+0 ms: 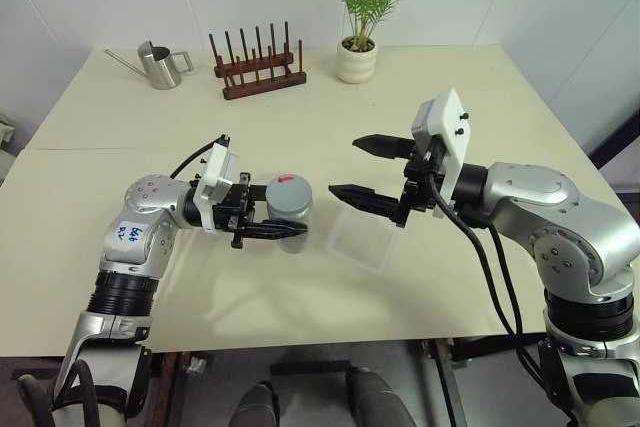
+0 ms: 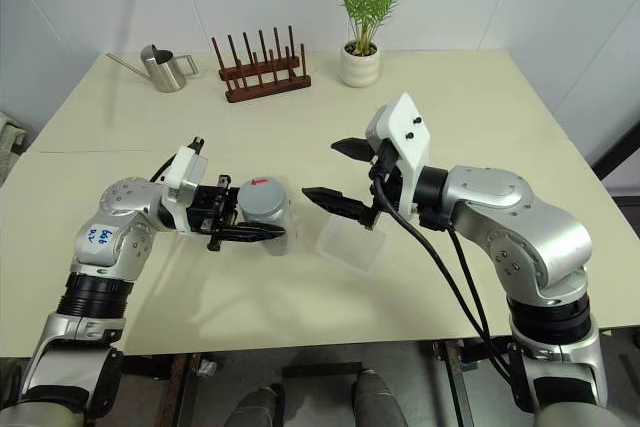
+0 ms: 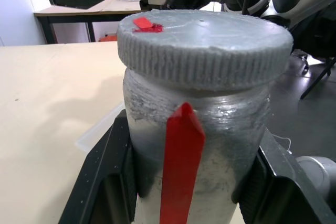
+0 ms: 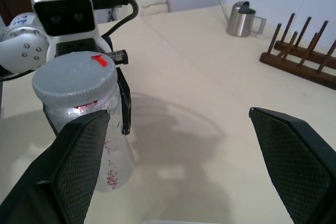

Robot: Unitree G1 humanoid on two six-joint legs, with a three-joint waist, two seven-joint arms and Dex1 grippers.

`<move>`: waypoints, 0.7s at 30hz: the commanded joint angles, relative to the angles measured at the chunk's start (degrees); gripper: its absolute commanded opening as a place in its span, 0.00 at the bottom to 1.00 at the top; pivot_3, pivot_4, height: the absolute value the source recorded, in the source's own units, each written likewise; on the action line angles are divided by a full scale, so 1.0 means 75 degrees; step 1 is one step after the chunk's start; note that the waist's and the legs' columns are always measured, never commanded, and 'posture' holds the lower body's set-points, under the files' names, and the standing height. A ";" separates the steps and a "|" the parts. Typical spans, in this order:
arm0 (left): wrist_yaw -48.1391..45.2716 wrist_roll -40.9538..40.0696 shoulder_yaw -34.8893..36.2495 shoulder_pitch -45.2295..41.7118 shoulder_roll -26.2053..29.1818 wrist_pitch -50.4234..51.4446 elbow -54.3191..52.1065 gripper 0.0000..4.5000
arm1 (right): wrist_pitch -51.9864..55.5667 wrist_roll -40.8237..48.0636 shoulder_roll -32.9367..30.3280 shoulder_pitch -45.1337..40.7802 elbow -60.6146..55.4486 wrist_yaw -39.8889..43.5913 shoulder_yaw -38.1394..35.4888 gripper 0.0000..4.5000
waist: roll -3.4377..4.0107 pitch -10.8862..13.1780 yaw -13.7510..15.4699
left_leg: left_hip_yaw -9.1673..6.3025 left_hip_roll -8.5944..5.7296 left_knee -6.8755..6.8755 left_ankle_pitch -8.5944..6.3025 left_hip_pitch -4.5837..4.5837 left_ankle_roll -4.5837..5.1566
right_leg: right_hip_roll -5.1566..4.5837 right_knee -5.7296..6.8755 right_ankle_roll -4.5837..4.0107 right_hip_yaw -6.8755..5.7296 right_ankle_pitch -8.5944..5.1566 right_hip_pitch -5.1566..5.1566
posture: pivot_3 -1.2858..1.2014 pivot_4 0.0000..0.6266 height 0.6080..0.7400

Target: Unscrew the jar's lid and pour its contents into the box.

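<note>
Left hand pinches the small clear cylindrical jar upright above the cream desk, grey screw lid with red mark still on. Right hand spread wide, just beside the jar, over the shallow translucent plastic box resting on the desk.

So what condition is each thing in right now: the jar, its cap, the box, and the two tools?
jar: upright, lifted off the table, clamped in the left tool.
lid: still screwed on.
box: on the table, open-topped, nothing visible inside.
left tool: shut on the jar.
right tool: wide open, holding nothing, beside the jar above the box.
</note>
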 commanded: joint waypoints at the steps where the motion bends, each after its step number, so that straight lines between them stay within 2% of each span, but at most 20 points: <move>1: -0.0179 -0.0025 -0.0031 -0.0214 -0.0026 -0.0095 -0.0023 0.43 | -0.0001 0.0438 0.0360 -0.0356 -0.0146 -0.0368 -0.0345 0.99 | 0.0000 0.0000 -0.0001 | 0.0000 0.0001 -0.0001 0.0000 0.0001 0.0000 | 0.0001 0.0002 -0.0001 0.0000 0.0000 0.0000 | 0.52 0.24 1.00; 11: -0.0388 -0.0014 -0.0176 -0.0518 -0.0150 -0.0047 0.0098 0.43 | -0.0081 0.0541 0.1282 -0.0582 0.0002 -0.0274 0.0694 0.99 | 0.0000 0.0000 0.0006 | 0.0000 0.0003 -0.0001 0.0000 0.0000 0.0000 | 0.0001 0.0003 -0.0002 -0.0002 -0.0001 -0.0001 | 0.52 0.24 1.00; 21: -0.0369 -0.0028 -0.0149 -0.0472 -0.0117 0.0012 -0.0035 0.43 | -0.0406 0.0207 0.1484 -0.0508 0.0134 -0.0151 0.1264 0.99 | 0.0000 0.0000 0.0003 | -0.0001 0.0003 -0.0001 0.0000 0.0001 0.0000 | 0.0002 0.0006 -0.0002 -0.0002 -0.0001 -0.0002 | 0.52 0.24 1.00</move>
